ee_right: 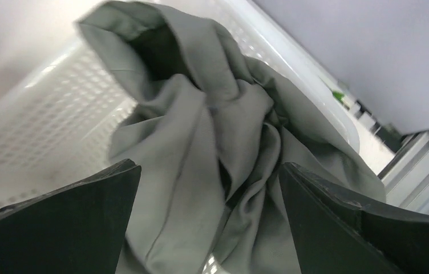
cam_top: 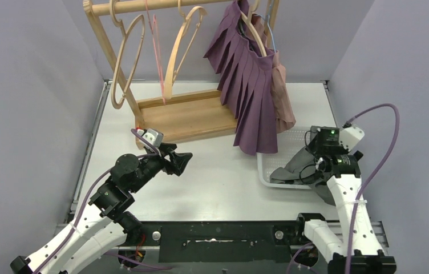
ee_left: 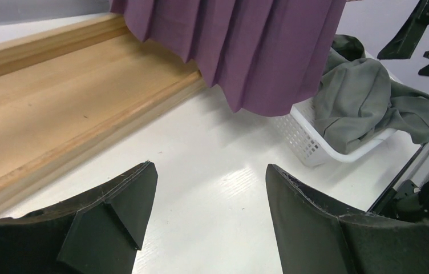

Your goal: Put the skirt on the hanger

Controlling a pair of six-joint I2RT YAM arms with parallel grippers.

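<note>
Loosely crumpled, the grey skirt (ee_right: 201, 131) lies in the white basket (cam_top: 267, 169) at the worktop's (cam_top: 218, 188) right, with the right claw (ee_right: 209, 165) spread wide directly over it, holding nothing, while the left claw (ee_left: 210, 166), also parted and empty, hovers over the worktop near the wooden rack (cam_top: 189, 117).

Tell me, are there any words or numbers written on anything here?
None: no word, number, label or brand can be read in any view.
The purple skirt, the grey cloth, the white basket and the wooden rack are all plain.
The small green light on the right arm is only a light, with no writing.
</note>
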